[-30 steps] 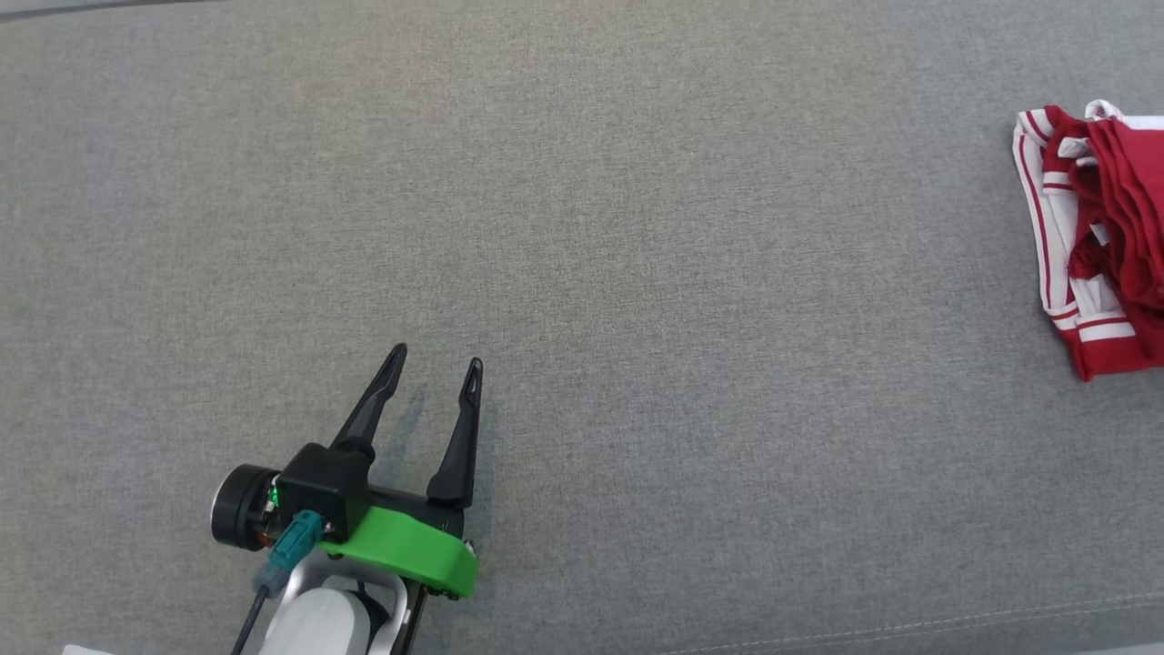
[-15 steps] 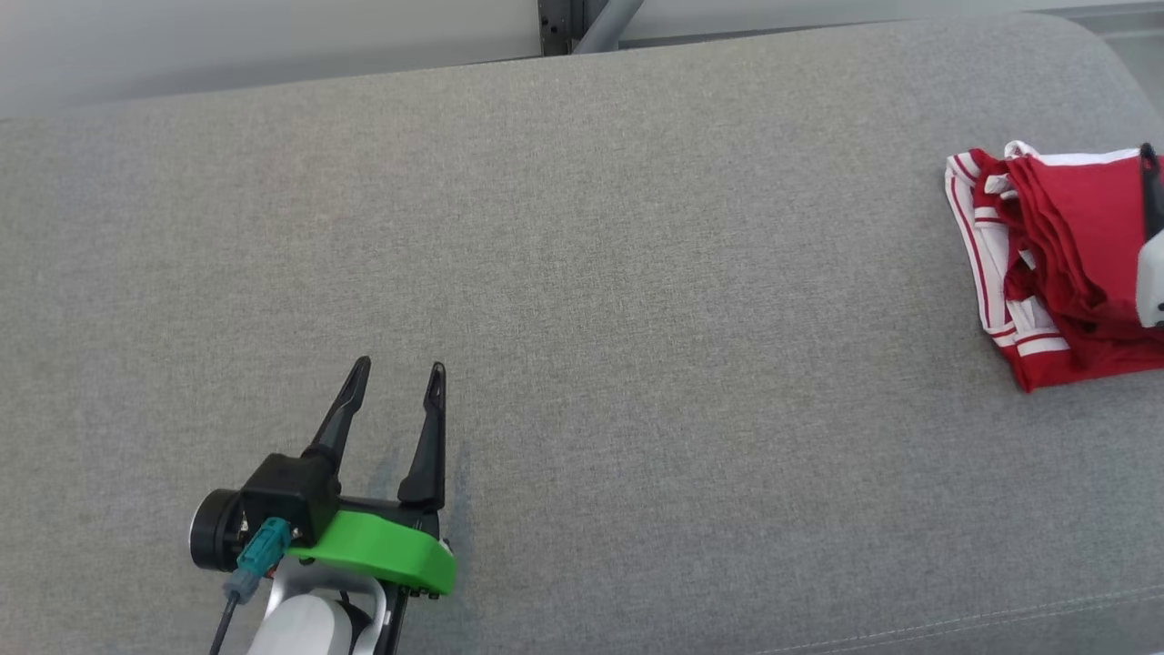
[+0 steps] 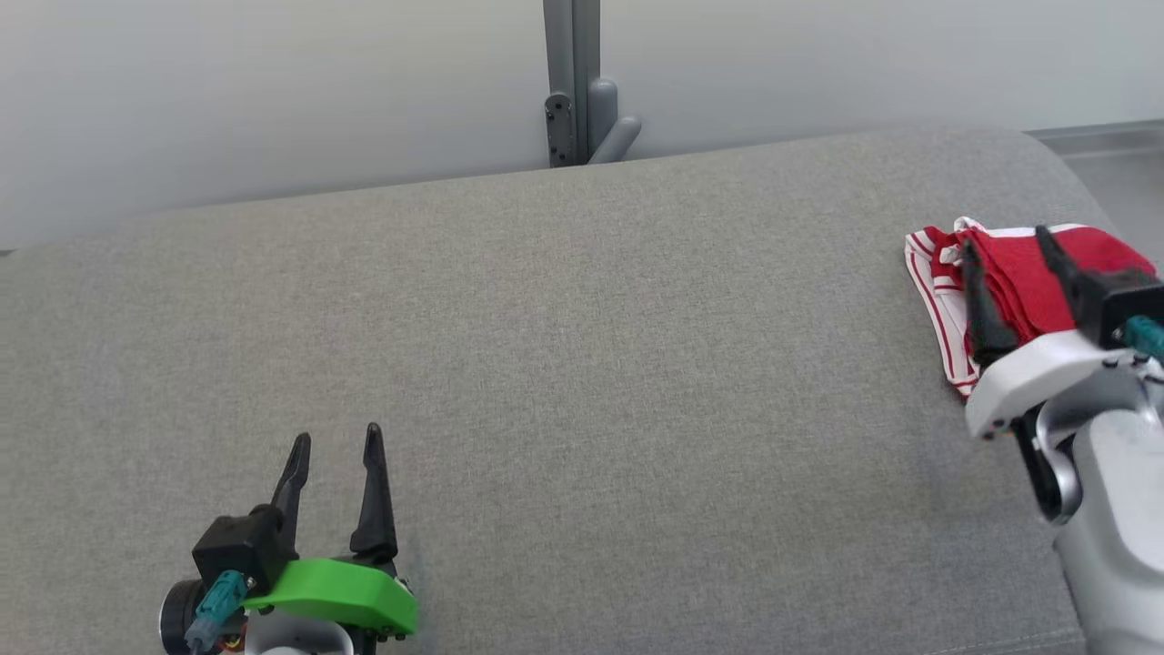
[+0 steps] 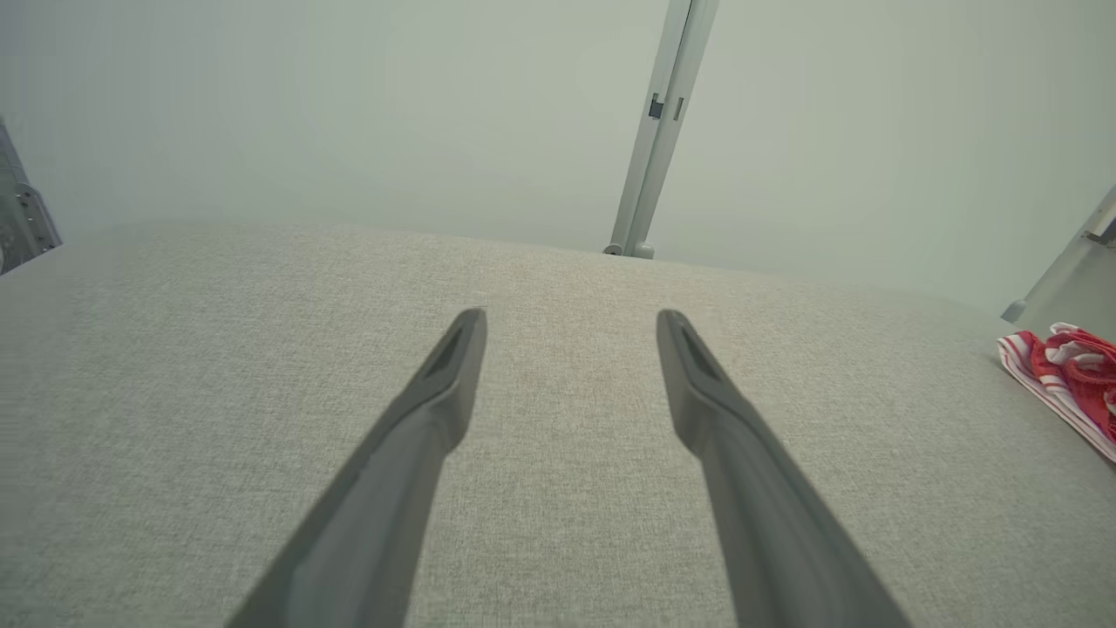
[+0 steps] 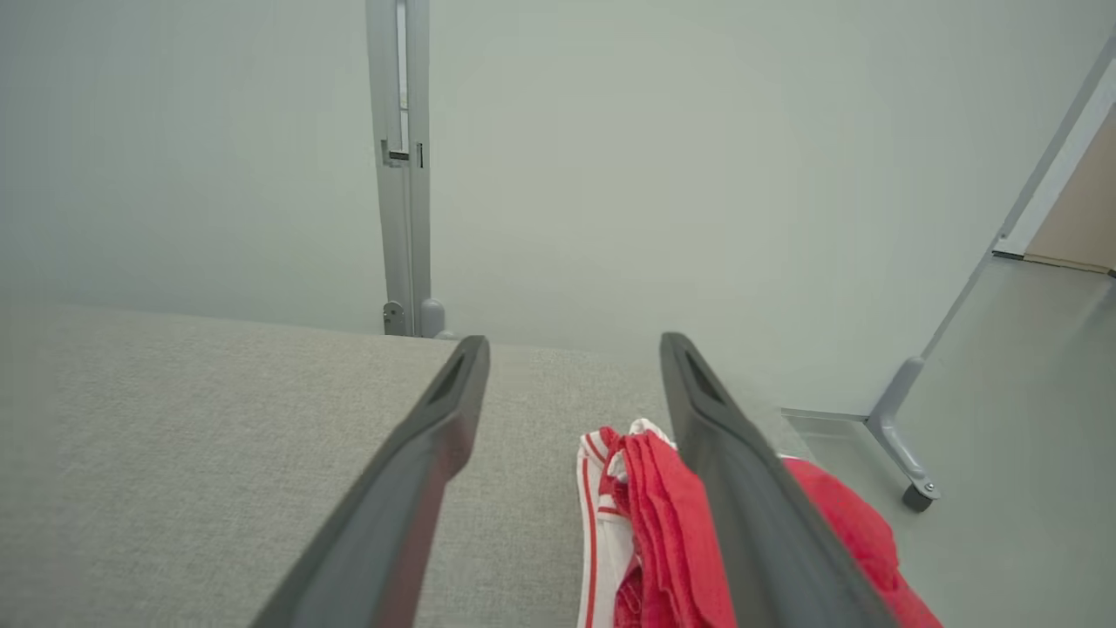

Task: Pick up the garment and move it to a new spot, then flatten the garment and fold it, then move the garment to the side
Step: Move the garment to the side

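Observation:
The garment [image 3: 1018,273] is a folded red cloth with white striped trim, lying at the right end of the grey cushion [image 3: 582,364]. My right gripper [image 3: 1005,241] hovers over it, open, with nothing between its fingers. In the right wrist view the garment [image 5: 645,515] lies below the right gripper [image 5: 573,342], partly under its right finger. My left gripper [image 3: 336,437] stands open and empty over bare cushion at the lower left. From the left wrist the left gripper [image 4: 568,318] points across the cushion, with the garment [image 4: 1068,375] far off at the right edge.
A grey metal post [image 3: 573,82] stands against the pale wall behind the cushion. The cushion's rounded right end drops to grey floor [image 5: 1003,453] just past the garment. A frame leg with a caster [image 5: 911,493] stands on that floor.
The head camera has tilted up, so the wall and post now show. My right gripper has come into view from the right and stands over the garment. The garment has not moved.

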